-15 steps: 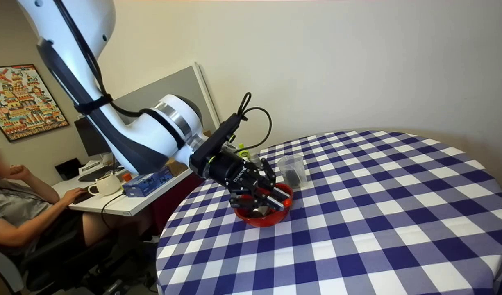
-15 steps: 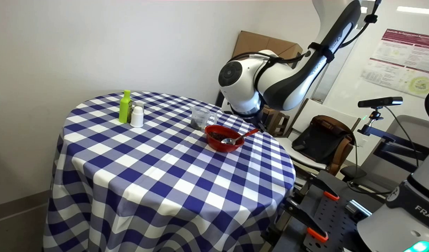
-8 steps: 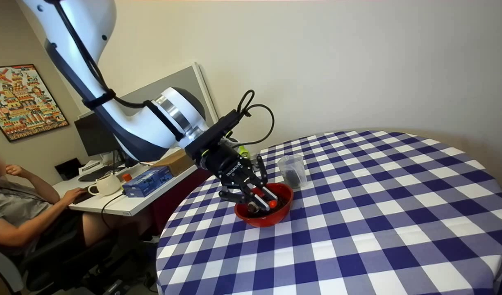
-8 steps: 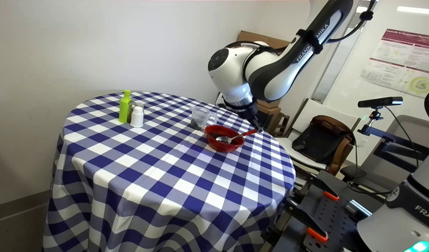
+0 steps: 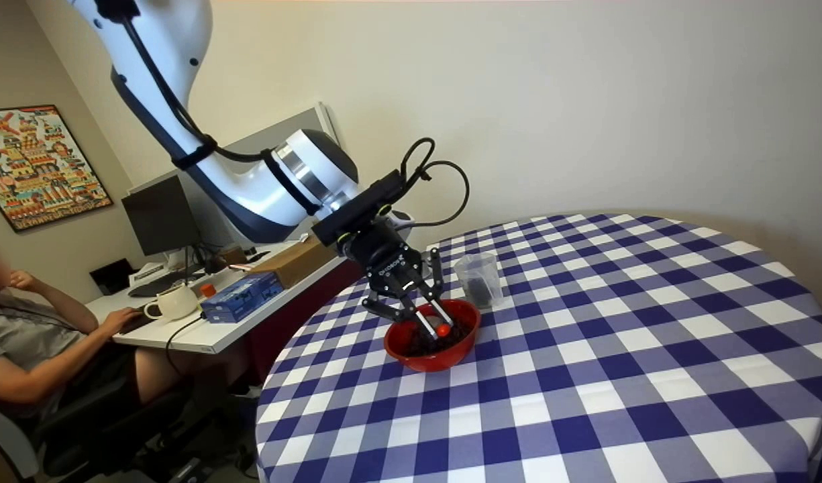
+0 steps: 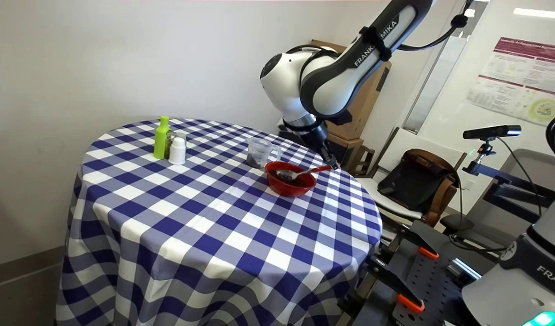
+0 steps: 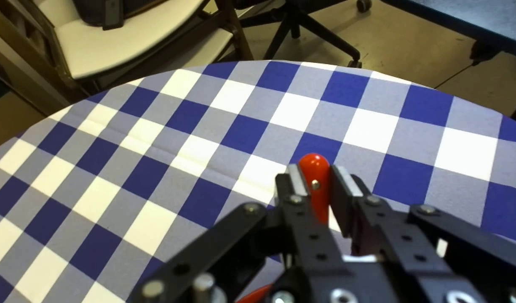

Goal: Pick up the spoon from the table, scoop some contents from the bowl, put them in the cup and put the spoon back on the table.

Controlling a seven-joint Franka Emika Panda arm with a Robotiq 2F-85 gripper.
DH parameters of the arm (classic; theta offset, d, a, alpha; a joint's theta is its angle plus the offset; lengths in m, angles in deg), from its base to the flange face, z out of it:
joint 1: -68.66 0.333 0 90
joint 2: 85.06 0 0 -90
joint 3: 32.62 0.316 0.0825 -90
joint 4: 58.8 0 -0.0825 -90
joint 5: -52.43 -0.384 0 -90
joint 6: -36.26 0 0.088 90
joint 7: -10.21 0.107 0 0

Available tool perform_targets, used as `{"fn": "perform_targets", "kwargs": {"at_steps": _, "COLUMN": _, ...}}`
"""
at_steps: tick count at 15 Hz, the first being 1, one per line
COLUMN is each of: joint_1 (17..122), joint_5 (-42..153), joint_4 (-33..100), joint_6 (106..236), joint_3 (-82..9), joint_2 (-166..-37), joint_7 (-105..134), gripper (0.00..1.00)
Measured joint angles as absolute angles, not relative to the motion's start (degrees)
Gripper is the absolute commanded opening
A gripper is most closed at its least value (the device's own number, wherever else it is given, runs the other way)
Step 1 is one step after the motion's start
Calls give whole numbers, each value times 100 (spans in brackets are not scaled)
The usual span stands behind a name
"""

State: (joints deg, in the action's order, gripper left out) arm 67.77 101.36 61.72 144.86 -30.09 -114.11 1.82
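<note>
The red bowl [image 5: 444, 362] stands on the checked table [image 5: 585, 402] with dark contents [image 6: 284, 179] in it; it also shows in an exterior view [image 6: 290, 190]. My gripper [image 7: 316, 181] is shut on the orange-red handle of the spoon [image 7: 314, 168], with a finger on each side. In an exterior view the gripper [image 6: 334, 164] is at the handle's end beyond the rim, and the spoon's silvery head [image 6: 287, 174] is inside the bowl among the contents. Whether the head carries any is unclear. The clear cup [image 5: 479, 272] stands close behind the bowl, with dark matter at its bottom.
A green bottle [image 6: 161, 138] and stacked white cups [image 6: 177, 151] stand farther along the table. A desk with a blue box [image 5: 243, 298] and a white teapot [image 5: 176, 302] is beside the table, and a person sits there. A chair holds a bag [image 6: 415, 181].
The spoon's head has moved across the bowl, away from the near rim toward the cup side. The arm has shifted and its wrist has tilted, with the handle still held. Bowl and cup have not moved.
</note>
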Motion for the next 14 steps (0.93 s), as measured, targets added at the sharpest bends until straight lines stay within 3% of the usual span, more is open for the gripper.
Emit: {"fn": "perform_targets", "kwargs": {"at_steps": 14, "joint_1": 6725, "joint_5": 8450, "joint_4": 4521, "joint_6": 13611, "joint_3": -3124, "joint_2": -11945, "joint_7": -41, "gripper": 5}}
